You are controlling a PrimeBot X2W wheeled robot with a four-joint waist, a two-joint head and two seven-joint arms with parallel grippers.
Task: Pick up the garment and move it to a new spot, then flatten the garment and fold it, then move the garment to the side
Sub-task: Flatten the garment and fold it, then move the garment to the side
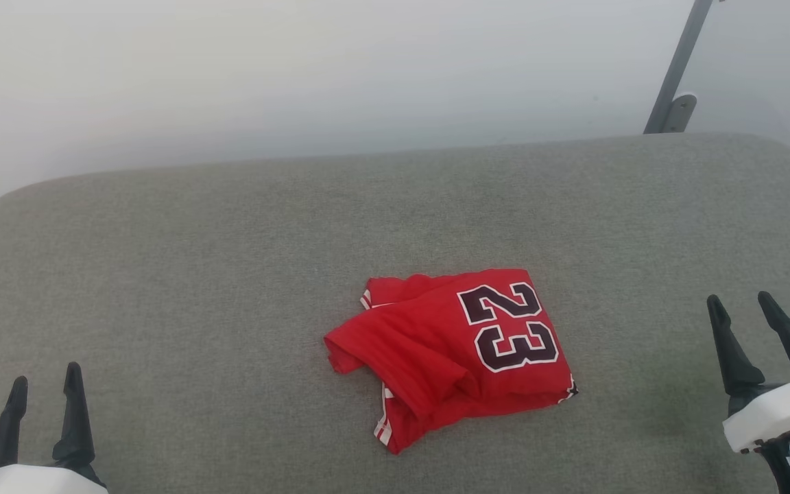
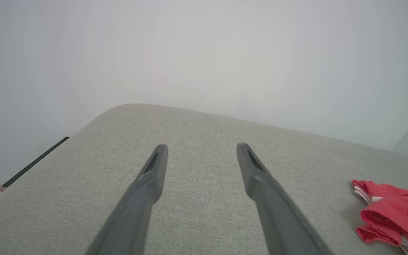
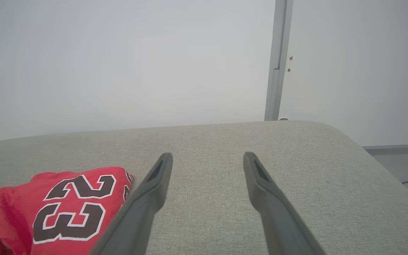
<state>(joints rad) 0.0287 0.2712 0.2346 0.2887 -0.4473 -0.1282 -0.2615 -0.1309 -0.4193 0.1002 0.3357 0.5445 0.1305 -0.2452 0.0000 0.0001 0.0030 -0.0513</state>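
Head view: the garment (image 1: 450, 350), its 23 facing up, lies bunched at the centre of the grey cushion (image 1: 230, 274). My left gripper (image 1: 46, 374) and right gripper (image 1: 739, 298) hover at the cushion's near corners, both wide open, empty. Likely step 1: reach in, pinch an edge.

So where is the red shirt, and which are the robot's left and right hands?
red shirt (image 1: 429, 343), head view, on the red cloth left of the number.
left hand (image 1: 46, 376), head view, midway between its two open fingertips.
right hand (image 1: 739, 299), head view, midway between its two open fingertips.
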